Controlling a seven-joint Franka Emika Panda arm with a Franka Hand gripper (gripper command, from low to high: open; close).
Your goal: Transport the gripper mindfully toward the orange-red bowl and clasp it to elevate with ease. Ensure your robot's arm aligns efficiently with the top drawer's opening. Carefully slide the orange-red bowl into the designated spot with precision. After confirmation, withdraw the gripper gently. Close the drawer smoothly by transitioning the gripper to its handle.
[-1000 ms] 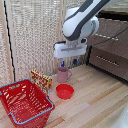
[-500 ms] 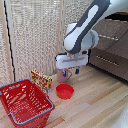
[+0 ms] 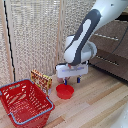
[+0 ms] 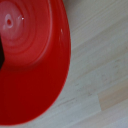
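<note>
Light wooden planking (image 3: 100,102) is carrying everything, with a pale woven screen (image 3: 35,35) standing behind. The hand (image 3: 71,80) is hanging just above the orange-red bowl (image 3: 65,91), blue-tipped fingers (image 3: 78,79) pointing down and spread wide, gripping nothing. The bowl is sitting upright on the planking; the wrist view is showing its ringed inside (image 4: 25,55) close up. The white arm (image 3: 82,40) is rising toward the exterior view's right. A red wire basket (image 3: 25,102) is standing near the bowl on the exterior view's left, a patterned packet (image 3: 41,80) behind it. Drawer fronts (image 3: 111,47) with bar handles are showing at the exterior view's right.

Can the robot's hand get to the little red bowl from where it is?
Probably yes. The hand hangs just above the orange-red bowl, its fingers pointing down, and nothing sits between them. The red basket stands off to the side.
</note>
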